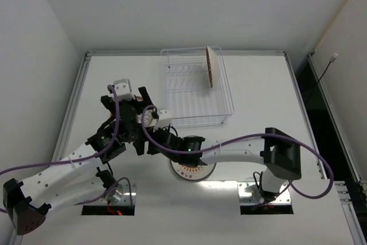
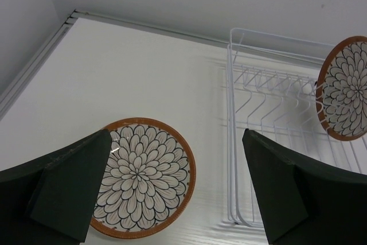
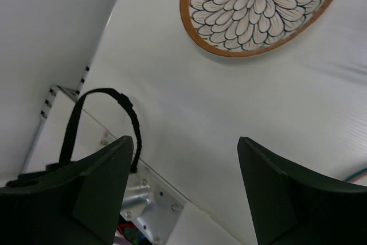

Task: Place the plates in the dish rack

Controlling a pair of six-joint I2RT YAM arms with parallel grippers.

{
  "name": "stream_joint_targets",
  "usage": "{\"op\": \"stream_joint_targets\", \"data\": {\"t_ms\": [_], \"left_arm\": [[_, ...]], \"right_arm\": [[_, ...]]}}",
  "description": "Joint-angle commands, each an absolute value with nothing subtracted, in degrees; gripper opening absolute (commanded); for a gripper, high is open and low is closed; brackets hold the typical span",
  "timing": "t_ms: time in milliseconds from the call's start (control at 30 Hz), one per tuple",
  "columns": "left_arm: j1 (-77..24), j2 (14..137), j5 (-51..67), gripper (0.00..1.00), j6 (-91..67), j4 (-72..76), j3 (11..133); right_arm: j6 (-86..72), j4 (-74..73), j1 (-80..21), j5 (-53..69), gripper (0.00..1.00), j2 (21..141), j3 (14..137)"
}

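Here, one standing plate (image 1: pixel 210 67) is upright in the rack (image 1: pixel 183 100), at its right end, near the far edge of the table (image 1: pixel 258 84). A flat plate (image 2: pixel 143 179) lies face up on the table, just left of the rack's near-left corner. The left gripper (image 2: pixel 176 142) hovers over it, fingers spread wide, nothing between them. The right gripper (image 3: pixel 184 142) is wide and empty too; the plate at the top of its view is probably this same one. A third plate (image 1: pixel 192 170) lies by the middle of the near edge, half hidden under the right arm (image 1: pixel 235 150). The flat plate looks stiff, glazed, slippery and breakable. I think its raised rim is the only place to pinch it.
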State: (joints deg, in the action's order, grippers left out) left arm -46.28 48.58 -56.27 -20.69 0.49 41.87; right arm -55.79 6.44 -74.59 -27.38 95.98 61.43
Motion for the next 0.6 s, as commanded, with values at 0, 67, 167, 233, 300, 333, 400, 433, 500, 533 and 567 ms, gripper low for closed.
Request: {"op": "stream_joint_targets", "data": {"t_ms": [0,67,167,233,300,333,400,433,500,533,567], "left_arm": [[-45.8,46.1,-59.2,1.0,-19.3,3.6,41.7],[-45.8,45.0,-60.6,1.0,-18.6,4.1,41.7],[-45.8,42.6,-61.2,1.0,-18.0,5.2,41.2],[-45.8,41.0,-61.2,1.0,-17.5,5.8,40.2],[-45.8,40.3,-61.7,1.0,-16.9,6.7,39.6],[-45.8,40.3,-61.7,1.0,-16.3,7.3,39.6],[-45.8,40.9,-61.7,1.0,-16.3,7.3,39.6],[-45.8,40.9,-61.7,1.0,-16.3,6.7,39.6],[-45.8,42.3,-61.7,1.0,-17.0,5.4,40.2],[-45.8,42.3,-61.7,1.0,-17.0,5.4,40.2],[-45.8,42.3,-61.7,1.0,-17.5,5.4,40.2]], "right_arm": [[-61.0,7.0,-73.8,-33.5,0.73,99.2,61.9],[-62.0,15.4,-71.5,-29.5,0.73,99.8,57.3],[-63.1,21.0,-68.5,-23.7,0.73,101.6,54.9],[-63.1,24.2,-67.7,-20.5,0.73,103.8,54.9],[-63.1,25.2,-67.1,-18.6,0.73,105.0,55.5],[-61.9,25.9,-67.1,-16.7,0.73,105.0,56.1],[-60.8,24.4,-66.5,-16.2,0.73,104.1,56.1],[-60.3,23.0,-66.5,-17.5,0.73,102.8,56.1],[-59.8,19.7,-67.8,-21.6,0.73,97.4,54.6],[-59.8,17.2,-67.9,-22.8,0.73,95.1,52.2],[-59.8,16.1,-67.9,-23.8,0.73,92.7,50.6]]}}
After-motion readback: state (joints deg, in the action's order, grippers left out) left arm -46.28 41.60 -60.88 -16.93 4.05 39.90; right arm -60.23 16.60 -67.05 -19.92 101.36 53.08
